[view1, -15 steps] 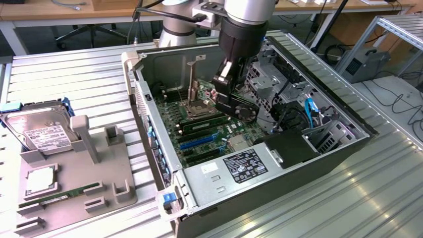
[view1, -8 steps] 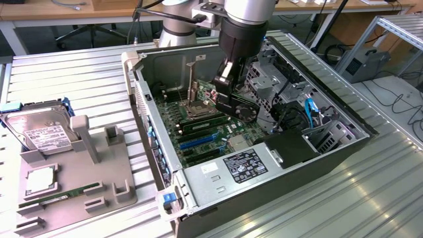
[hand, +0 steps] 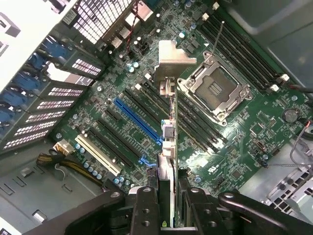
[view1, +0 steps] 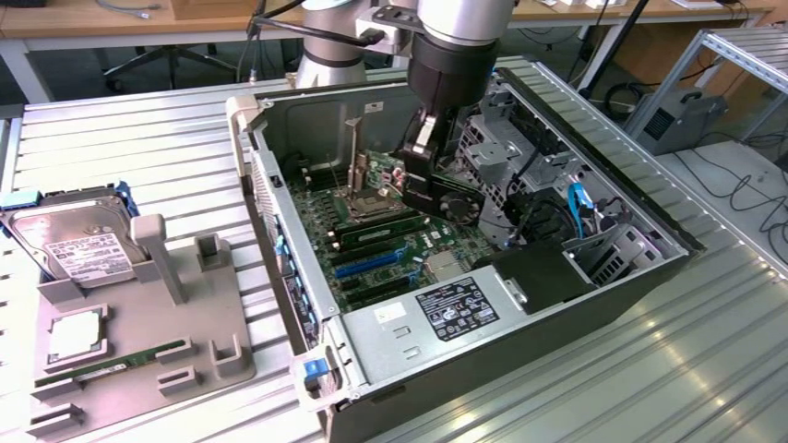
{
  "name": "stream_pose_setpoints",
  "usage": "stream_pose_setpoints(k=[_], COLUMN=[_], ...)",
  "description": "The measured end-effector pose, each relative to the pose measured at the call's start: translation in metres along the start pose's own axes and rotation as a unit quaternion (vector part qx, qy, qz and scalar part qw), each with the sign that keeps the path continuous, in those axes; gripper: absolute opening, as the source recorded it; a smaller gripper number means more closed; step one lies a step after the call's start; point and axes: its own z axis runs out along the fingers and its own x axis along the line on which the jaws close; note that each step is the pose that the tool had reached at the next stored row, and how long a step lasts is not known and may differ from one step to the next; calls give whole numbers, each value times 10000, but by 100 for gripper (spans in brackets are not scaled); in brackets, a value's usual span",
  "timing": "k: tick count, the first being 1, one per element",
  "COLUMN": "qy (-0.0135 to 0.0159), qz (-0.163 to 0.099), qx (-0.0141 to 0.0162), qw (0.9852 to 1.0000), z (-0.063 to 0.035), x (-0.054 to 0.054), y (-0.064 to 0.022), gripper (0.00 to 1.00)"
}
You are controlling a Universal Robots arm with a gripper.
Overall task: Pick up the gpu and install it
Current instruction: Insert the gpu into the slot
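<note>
Jaws clamped on the gpu (hand: 167, 161) — your gripper (hand: 168, 196) holds it edge-on above the motherboard (hand: 234, 147), centre frame inside the open computer case (view1: 640, 217). Pickup is done; seating isn't — the card hangs clear of the blue slot (hand: 137, 120).

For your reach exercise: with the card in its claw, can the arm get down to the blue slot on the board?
Probably yes: the case lies open, the gpu hangs edge-on to the side of the blue slot, nothing between.
</note>
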Motion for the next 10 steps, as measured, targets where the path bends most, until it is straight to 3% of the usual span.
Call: stream_pose_setpoints(k=[2,8,10], qy=[3,90,85], qz=[-121,-444,-562], qx=[9,118,121], qw=[9999,9989,9983], z=[0,0,1], x=[0,0,0], y=[0,0,0], gripper=[26,26,26])
